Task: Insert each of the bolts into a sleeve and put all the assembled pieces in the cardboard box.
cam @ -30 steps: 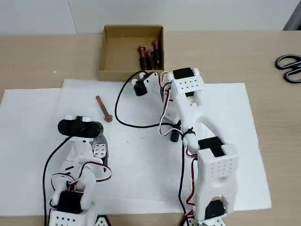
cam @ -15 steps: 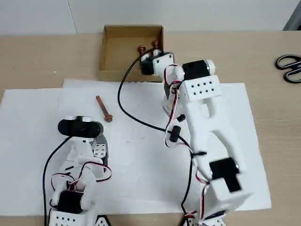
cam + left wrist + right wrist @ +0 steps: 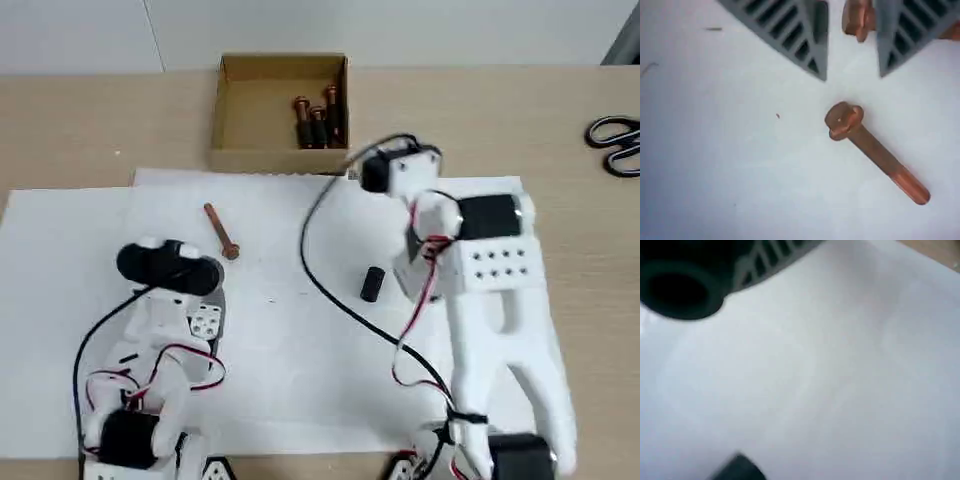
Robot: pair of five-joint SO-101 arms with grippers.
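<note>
**Two bolts and one sleeve lying loose on the paper, finished pieces sitting in the box**

The cardboard box (image 3: 250, 115) is sitting on the bench (image 3: 100, 110) at the upper middle of the high view. The assembled pieces (image 3: 316, 120) are lying side by side against its right wall. Just below the box, a white sheet of paper (image 3: 300, 380) is covering the bench. Scissors (image 3: 615, 140) are lying at the upper right edge.

A loose bolt (image 3: 220, 231) is lying on the paper left of centre, its head pointing toward the lower right. A black sleeve (image 3: 373, 283) is lying near the centre, well apart from that bolt and just beside the right pincer (image 3: 406, 272). Whether that pincer is open or closed cannot be told.

At the top of the left wrist view, the left pincer (image 3: 851, 76) is standing open, its grey fingers (image 3: 790, 30) spread apart. The loose bolt is lying just past their tips, untouched. A second bolt head (image 3: 857, 17) is showing in the gap, against one finger and clear of the other, with its shank running behind that finger.
</note>
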